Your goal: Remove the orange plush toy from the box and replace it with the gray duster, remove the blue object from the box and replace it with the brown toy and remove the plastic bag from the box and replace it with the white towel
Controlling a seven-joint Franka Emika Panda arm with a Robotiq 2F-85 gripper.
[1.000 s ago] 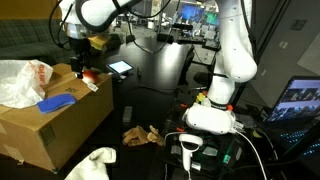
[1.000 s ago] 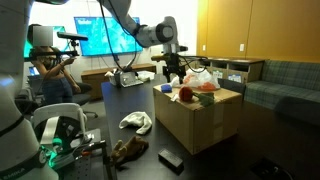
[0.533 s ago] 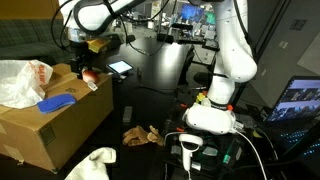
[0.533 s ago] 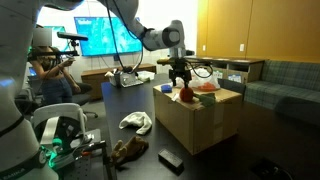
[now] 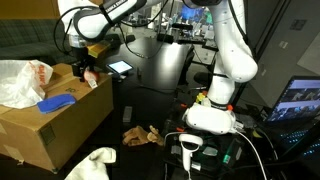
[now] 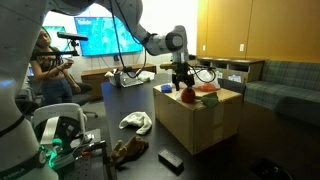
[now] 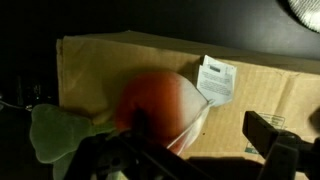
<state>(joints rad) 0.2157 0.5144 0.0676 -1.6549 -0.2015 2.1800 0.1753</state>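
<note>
The box (image 5: pixel 55 125) (image 6: pixel 205 120) shows in both exterior views. The orange plush toy (image 5: pixel 92 76) (image 6: pixel 185 94) lies at the box's corner, and my gripper (image 5: pixel 86 66) (image 6: pixel 181 80) hangs open just above it. In the wrist view the toy (image 7: pixel 155 100) is a blurred orange-and-white shape, half inside the span of my gripper (image 7: pixel 205 138) and against one finger. The blue object (image 5: pixel 57 102) and the plastic bag (image 5: pixel 20 80) (image 6: pixel 206 78) lie on the box. The brown toy (image 5: pixel 140 135) (image 6: pixel 125 150), the white towel (image 5: pixel 95 162) (image 6: pixel 135 122) and the gray duster (image 6: pixel 168 160) lie on the dark table.
A bright-screened tablet (image 5: pixel 120 68) lies on the dark table behind the box. The robot's base (image 5: pixel 210 118) stands to one side with cables around it. A person (image 6: pixel 48 65) stands at the back. A white label (image 7: pixel 215 78) lies on the cardboard.
The gripper has moved over the box corner and come down towards the orange plush toy, staying open. The toy has shifted slightly too.
</note>
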